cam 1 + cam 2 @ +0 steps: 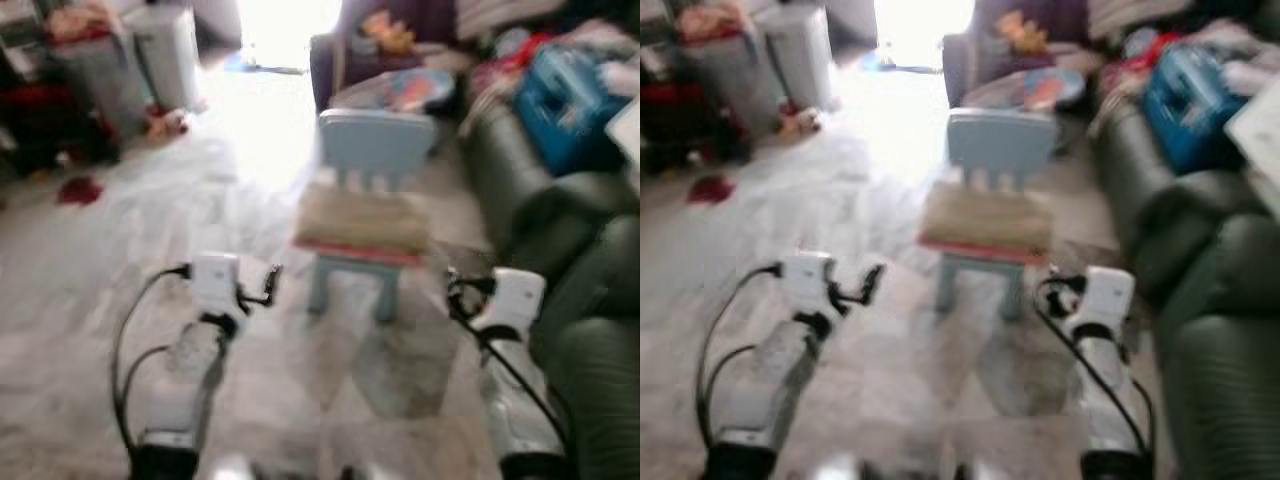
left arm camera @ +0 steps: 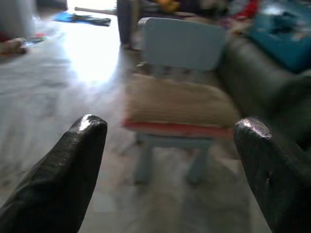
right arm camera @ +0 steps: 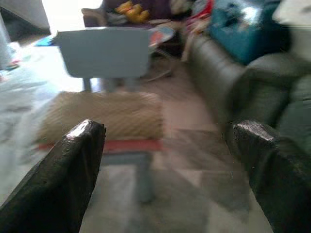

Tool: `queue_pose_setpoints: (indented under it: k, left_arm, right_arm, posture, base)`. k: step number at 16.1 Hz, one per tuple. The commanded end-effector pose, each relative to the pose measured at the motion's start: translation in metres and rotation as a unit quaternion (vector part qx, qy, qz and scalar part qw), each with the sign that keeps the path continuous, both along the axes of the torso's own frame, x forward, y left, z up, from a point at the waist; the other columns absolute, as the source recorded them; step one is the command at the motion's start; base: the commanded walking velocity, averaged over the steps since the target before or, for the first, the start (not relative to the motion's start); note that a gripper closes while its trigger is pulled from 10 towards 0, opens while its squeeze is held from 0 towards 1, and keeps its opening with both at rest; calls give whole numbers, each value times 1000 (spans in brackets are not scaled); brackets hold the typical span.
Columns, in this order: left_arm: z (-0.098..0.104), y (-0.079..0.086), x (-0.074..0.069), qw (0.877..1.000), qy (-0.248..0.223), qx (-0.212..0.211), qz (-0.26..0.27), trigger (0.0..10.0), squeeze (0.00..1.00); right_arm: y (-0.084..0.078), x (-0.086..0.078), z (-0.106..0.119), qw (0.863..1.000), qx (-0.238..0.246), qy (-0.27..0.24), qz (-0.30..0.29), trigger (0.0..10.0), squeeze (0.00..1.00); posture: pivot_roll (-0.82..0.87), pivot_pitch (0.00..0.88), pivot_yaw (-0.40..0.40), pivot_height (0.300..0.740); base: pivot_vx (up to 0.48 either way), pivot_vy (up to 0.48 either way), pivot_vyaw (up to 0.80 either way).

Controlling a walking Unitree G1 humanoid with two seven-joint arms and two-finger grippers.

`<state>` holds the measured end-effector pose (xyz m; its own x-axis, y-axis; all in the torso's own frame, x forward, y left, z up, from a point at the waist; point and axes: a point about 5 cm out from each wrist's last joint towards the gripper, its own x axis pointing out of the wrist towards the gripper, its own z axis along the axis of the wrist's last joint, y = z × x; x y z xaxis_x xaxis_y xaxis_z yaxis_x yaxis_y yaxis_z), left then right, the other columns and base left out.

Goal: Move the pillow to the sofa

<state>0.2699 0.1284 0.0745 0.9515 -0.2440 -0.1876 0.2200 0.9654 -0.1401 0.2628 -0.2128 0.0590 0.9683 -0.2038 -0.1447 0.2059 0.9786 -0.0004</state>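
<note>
- Ahead of me, on the seat of a small blue chair (image 1: 372,150), lies the tan pillow (image 1: 362,220); I judge this the approach step.
- My left pincer (image 2: 170,145) and right pincer (image 3: 165,145) are both spread wide, holding nothing, short of the pillow.
- Next: close in and bracket it from both sides.
- Pale tiled floor (image 1: 150,200); dark green sofa (image 1: 560,230) on my right, cluttered further back.

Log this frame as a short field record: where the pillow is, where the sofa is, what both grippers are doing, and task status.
pillow: tan, lying on the seat of the small blue chair
chair: pale blue, standing on the floor ahead of the robot
sofa: dark green, on the robot's right
left gripper: open, short of the chair, holds nothing
right gripper: open, short of the chair, holds nothing
status: pillow not yet picked up
image: blurred
</note>
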Motion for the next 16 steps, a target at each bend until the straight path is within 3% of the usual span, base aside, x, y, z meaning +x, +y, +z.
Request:
queue_pose_setpoints:
  k: [1, 5, 7, 10, 11, 14, 16]
  left_arm:
    - [2, 13, 1, 1000, -2, 15, 20, 10000, 0]
    - [4, 15, 1, 999, -15, 7, 41, 10000, 0]
    - [3, 20, -7, 998, -14, 14, 63, 10000, 0]
    - [-15, 34, -25, 996, 15, 51, 76, 10000, 0]
    - [-21, 46, -26, 993, 23, 79, 89, 10000, 0]
    - [6, 54, -15, 992, -15, 89, 84, 10000, 0]
    - [-5, 56, -12, 992, -5, 85, 92, 10000, 0]
  right_arm:
    - [7, 4, 3, 1000, 6, -6, 8, 10000, 0]
    - [6, 2, 3, 1000, 5, -4, 9, 10000, 0]
    - [6, -7, 0, 1000, 5, 5, 18, 10000, 0]
    - [16, -19, -9, 998, 12, 29, 45, 10000, 0]
    - [21, -19, -10, 998, 16, 28, 56, 10000, 0]
    - [29, -7, 12, 997, 36, -2, 62, 10000, 0]
    - [37, -6, 10, 996, 35, -17, 77, 10000, 0]
  posture:
    - [-16, 0, -7, 740]
    - [-12, 0, -17, 740]
    - [-6, 0, -32, 740]
    - [-3, 0, -38, 740]
    - [16, 0, -34, 740]
    - [35, 0, -31, 740]
    - [26, 0, -14, 740]
  base:
    - [0, -281, 0]
    - [0, -70, 0]
    - [0, 0, 0]
    - [0, 0, 0]
    - [0, 0, 0]
    - [0, 0, 0]
    - [0, 0, 0]
